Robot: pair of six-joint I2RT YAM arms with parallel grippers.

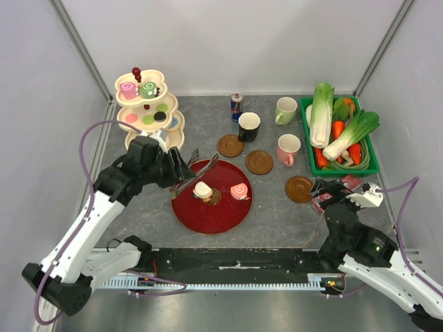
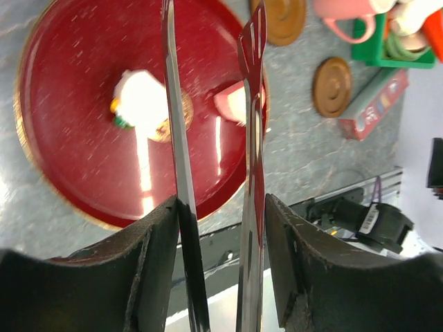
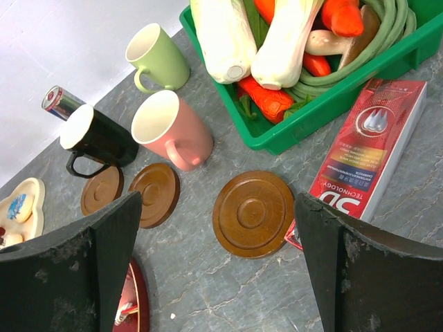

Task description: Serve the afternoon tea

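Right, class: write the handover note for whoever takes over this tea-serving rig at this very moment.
Left fingers: shut on metal tongs, nothing between the tips, above the red plate.
Right fingers: open, empty, over a wooden coaster beside the red toothpaste box.
Things: white pastry and pink swirl roll on the plate; more pastries on the tiered stand; black mug, pink mug and pale green mug stand beside the coasters, not on them.
Done: two pastries plated.
Left: probably more pastries to plate, mugs onto coasters.
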